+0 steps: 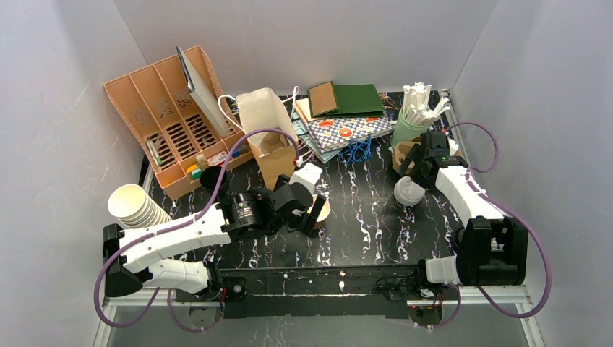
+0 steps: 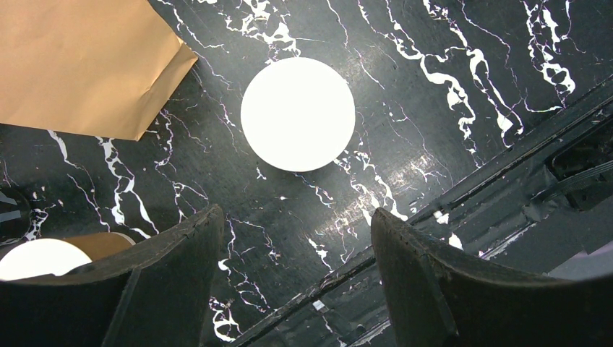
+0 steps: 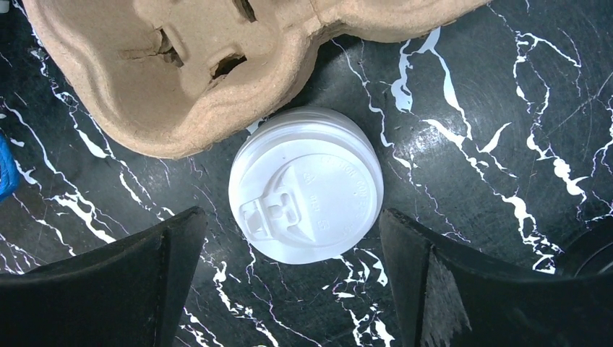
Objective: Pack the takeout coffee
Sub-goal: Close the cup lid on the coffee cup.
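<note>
An open tan paper cup (image 1: 319, 210) stands mid-table; in the left wrist view its mouth is a bright white disc (image 2: 298, 114). My left gripper (image 1: 311, 217) hovers open beside it, and the cup lies ahead of the fingertips (image 2: 209, 220), apart from them. A second tan cup (image 2: 50, 254) peeks out at the lower left. A white sip lid (image 3: 305, 194) sits on the table by the pulp cup carrier (image 3: 217, 65). My right gripper (image 3: 291, 215) is open above the lid (image 1: 408, 191), one finger on either side, nothing held.
A brown paper bag (image 1: 266, 130) stands behind the left gripper. A tan organizer (image 1: 163, 119), a black cup (image 1: 212, 177) and a stack of cream cups (image 1: 134, 206) are at the left. A green cup of white sticks (image 1: 416, 116), printed papers (image 1: 343, 119) and blue cord (image 1: 354, 152) lie at the back.
</note>
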`<state>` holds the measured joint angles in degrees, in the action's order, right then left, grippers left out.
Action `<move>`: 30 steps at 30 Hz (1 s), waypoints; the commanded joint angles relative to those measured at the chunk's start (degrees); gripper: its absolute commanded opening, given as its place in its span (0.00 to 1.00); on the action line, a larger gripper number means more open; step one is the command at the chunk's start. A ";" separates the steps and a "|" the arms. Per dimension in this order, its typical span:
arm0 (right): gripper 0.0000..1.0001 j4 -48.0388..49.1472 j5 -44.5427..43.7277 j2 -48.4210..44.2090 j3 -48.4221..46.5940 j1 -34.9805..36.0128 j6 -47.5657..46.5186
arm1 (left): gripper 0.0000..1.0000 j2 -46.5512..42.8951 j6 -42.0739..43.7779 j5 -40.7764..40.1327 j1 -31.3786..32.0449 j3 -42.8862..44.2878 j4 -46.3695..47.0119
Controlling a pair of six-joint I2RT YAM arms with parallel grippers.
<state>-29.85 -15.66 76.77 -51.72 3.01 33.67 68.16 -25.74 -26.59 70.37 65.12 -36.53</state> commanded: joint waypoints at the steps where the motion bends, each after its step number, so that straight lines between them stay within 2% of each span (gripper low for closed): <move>1: 0.98 2.38 -0.10 0.80 0.50 -0.24 -0.90 | 0.72 -0.33 -0.37 -1.35 0.30 0.29 -1.05; 15: 0.98 5.70 -0.40 3.45 3.02 -0.51 -0.40 | 0.72 -0.35 -0.03 -1.67 0.30 0.27 -1.21; 22: 0.88 6.75 -0.37 3.28 3.97 -0.70 0.48 | 0.72 -0.05 0.29 -1.97 0.30 0.38 -1.31; 30: 0.85 5.15 -0.74 1.54 2.70 -0.81 0.71 | 0.72 0.28 0.42 -2.06 0.30 0.68 -1.43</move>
<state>-24.27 -15.70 80.07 -48.10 2.59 33.95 68.27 -25.54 -26.85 70.37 65.12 -36.56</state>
